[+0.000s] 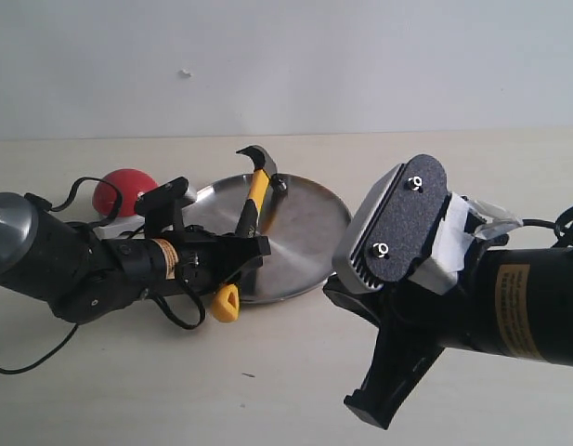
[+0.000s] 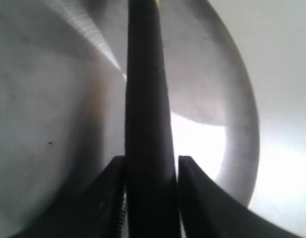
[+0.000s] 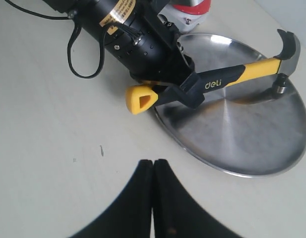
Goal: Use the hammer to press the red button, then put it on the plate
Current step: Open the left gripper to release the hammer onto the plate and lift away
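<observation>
The hammer is tilted over the silver plate; its dark head lies near the plate's far rim and its yellow looped end juts past the near rim. My left gripper is partly open around the black part of the handle, with the plate beneath. The red button sits behind the left arm, left of the plate. My right gripper is shut and empty above the table, near the plate's front edge.
Black cables trail from the left arm across the beige table. The bulky right arm fills the right foreground. A pale wall backs the table.
</observation>
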Robot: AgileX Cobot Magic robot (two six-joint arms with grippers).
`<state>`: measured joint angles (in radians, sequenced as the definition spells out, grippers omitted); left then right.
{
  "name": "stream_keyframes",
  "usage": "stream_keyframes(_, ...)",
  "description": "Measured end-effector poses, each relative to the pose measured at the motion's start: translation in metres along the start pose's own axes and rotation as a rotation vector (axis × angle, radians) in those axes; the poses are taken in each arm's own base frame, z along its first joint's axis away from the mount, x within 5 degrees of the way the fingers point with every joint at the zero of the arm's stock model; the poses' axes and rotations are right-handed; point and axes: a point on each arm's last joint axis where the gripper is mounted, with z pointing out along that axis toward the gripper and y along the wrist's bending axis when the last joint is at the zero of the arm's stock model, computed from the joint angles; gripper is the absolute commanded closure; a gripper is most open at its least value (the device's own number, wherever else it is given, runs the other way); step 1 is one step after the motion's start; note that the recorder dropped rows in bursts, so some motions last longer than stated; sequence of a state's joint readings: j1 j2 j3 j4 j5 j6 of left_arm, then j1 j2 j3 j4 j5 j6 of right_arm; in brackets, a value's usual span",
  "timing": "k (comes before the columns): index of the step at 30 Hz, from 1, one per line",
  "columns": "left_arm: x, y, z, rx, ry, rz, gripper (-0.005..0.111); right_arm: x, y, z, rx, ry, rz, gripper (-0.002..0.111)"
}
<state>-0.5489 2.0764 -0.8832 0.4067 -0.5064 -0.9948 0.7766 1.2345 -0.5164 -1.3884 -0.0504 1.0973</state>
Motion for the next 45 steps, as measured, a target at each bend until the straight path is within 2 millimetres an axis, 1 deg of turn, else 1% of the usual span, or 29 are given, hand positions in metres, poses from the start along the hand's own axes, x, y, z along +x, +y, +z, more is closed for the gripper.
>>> stream_keyframes(3, -0.002, -0.002, 0.000, 0.018, -0.013, 0.001, 0.063, 0.000, 0.000, 0.000, 0.000, 0.000, 0.000, 0.108)
stream_keyframes(13, -0.005, -0.006, -0.002, 0.041, -0.032, 0.008, 0.063, 0.000, 0.000, 0.000, 0.000, 0.000, 0.000, 0.108)
stream_keyframes(16, -0.014, -0.015, -0.010, 0.068, -0.057, 0.028, 0.063, 0.000, 0.000, 0.000, 0.000, 0.000, 0.000, 0.108)
stream_keyframes(20, -0.031, -0.033, -0.028, 0.112, -0.101, 0.083, 0.065, 0.001, -0.002, 0.000, 0.024, 0.013, 0.000, 0.108)
stream_keyframes(21, -0.035, -0.038, -0.035, 0.115, -0.111, 0.102, 0.068, 0.001, -0.003, 0.000, 0.031, 0.016, 0.000, 0.108)
stream_keyframes(22, -0.040, -0.042, -0.040, 0.114, -0.120, 0.119, 0.074, 0.002, -0.004, 0.000, 0.039, 0.020, 0.000, 0.108)
stream_keyframes(24, -0.050, -0.051, -0.056, 0.095, -0.134, 0.161, 0.089, 0.002, -0.004, 0.000, 0.045, 0.023, 0.000, 0.108)
stream_keyframes(26, -0.059, -0.059, -0.074, 0.067, -0.149, 0.202, 0.107, 0.002, -0.005, 0.000, 0.051, 0.026, 0.000, 0.108)
stream_keyframes(30, -0.069, -0.068, -0.111, 0.003, -0.173, 0.270, 0.107, 0.002, -0.005, 0.000, 0.053, 0.027, 0.000, 0.108)
stream_keyframes(31, -0.069, -0.069, -0.119, -0.006, -0.179, 0.285, 0.107, 0.002, -0.005, 0.000, 0.053, 0.027, 0.000, 0.108)
stream_keyframes(34, -0.068, -0.075, -0.152, -0.012, -0.217, 0.342, 0.107, 0.002, -0.005, 0.000, 0.053, 0.027, 0.000, 0.108)
stream_keyframes(39, -0.058, -0.080, -0.211, 0.019, -0.318, 0.400, 0.107, 0.003, -0.005, 0.000, 0.055, 0.028, 0.000, 0.108)
stream_keyframes(45, -0.041, -0.083, -0.271, 0.067, -0.458, 0.512, 0.107, 0.003, -0.005, 0.000, 0.055, 0.028, 0.000, 0.108)
